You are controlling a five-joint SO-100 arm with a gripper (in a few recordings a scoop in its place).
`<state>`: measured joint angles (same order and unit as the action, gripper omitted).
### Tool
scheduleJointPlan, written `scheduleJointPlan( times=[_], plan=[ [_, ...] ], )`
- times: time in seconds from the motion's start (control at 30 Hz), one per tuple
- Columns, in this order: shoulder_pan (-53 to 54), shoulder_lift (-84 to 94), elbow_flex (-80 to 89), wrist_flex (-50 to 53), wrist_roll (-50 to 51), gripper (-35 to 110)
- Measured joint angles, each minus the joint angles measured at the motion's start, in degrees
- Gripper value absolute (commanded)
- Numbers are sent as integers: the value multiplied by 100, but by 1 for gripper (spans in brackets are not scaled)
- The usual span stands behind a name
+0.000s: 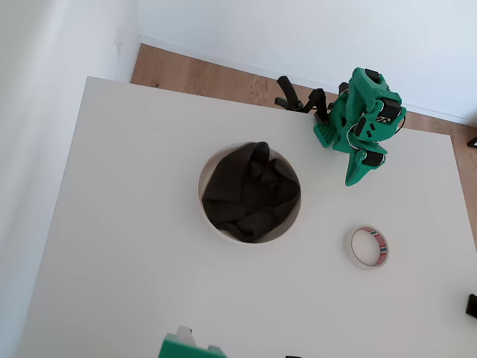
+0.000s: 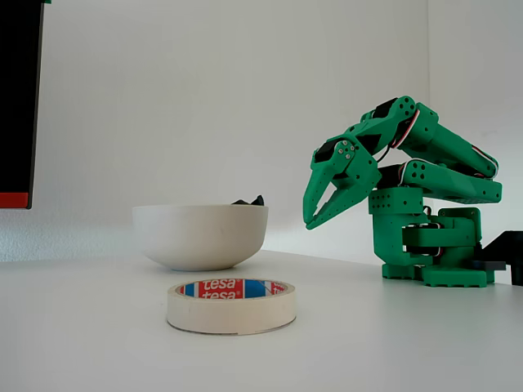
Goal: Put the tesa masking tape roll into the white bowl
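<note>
Overhead view: small cream-white tesa masking tape roll (image 1: 368, 247) flat on white table (image 1: 119, 246), right of large round white bowl (image 1: 211, 226) holding dark grey cloth (image 1: 250, 192), well apart. Fixed view: green two-finger gripper (image 2: 315, 217) raised, pointing down, fingers closed, grasping nothing.

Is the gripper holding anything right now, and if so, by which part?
Nothing is held. The gripper hangs above the table with nothing between its fingers, and the tesa masking tape roll lies flat on the table, apart from it and outside the white bowl.

Cream tape roll (image 2: 231, 307), red-blue core; white bowl (image 2: 200, 236); green hand (image 2: 315, 219).
</note>
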<state>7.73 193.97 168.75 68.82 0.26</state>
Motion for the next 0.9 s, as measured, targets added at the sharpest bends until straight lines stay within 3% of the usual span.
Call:
scheduleJointPlan(
  times=[0.73, 0.9],
  plan=[
    [70, -44, 0, -149, 141, -8],
    [-158, -1415, -527, -475, 158, -8]
  ],
)
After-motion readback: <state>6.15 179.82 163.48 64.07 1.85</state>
